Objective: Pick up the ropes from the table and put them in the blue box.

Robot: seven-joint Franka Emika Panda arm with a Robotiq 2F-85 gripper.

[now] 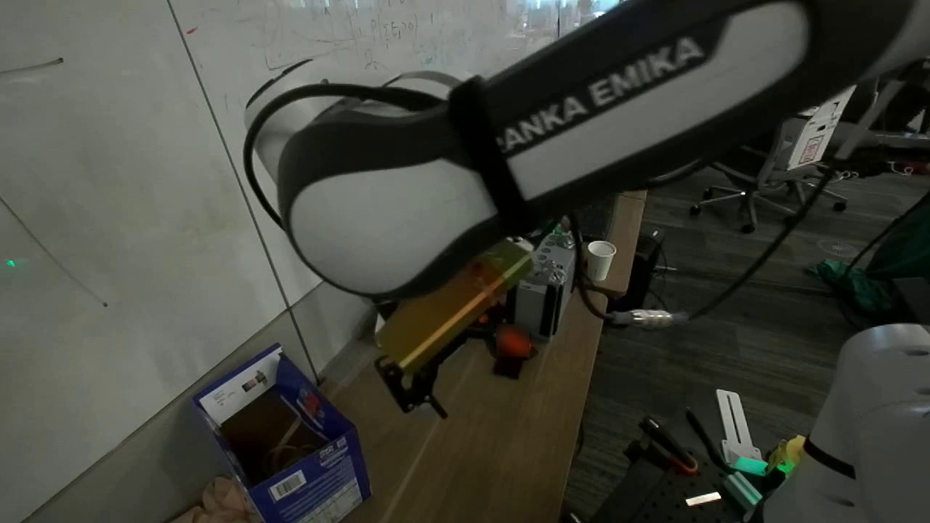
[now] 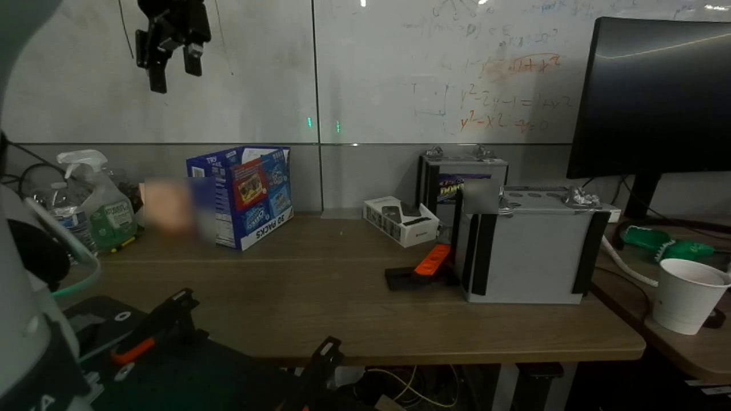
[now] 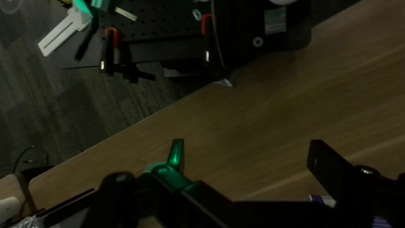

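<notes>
The blue box (image 1: 312,476) stands open-topped on the table (image 1: 501,428), near the whiteboard wall. It also shows in an exterior view (image 2: 254,220), where its inside is hidden. Pale looped strands that look like rope (image 1: 287,454) lie inside the box. No rope shows on the visible tabletop. My gripper (image 3: 246,147) is open, with nothing between its fingers, and the bare wood (image 3: 253,114) lies below it. In both exterior views the gripper (image 1: 414,399) (image 2: 175,79) is raised above the table. A corner of the box (image 3: 324,200) peeks out beside the right finger in the wrist view.
Grey cases (image 2: 531,251), an orange-and-black tool (image 2: 431,262) and a white carton (image 2: 402,222) stand right of the box. A spray bottle (image 2: 111,211) stands at its left. A monitor (image 2: 651,103) and paper cup (image 2: 688,297) are far right. Clamps (image 2: 154,325) line the robot's base.
</notes>
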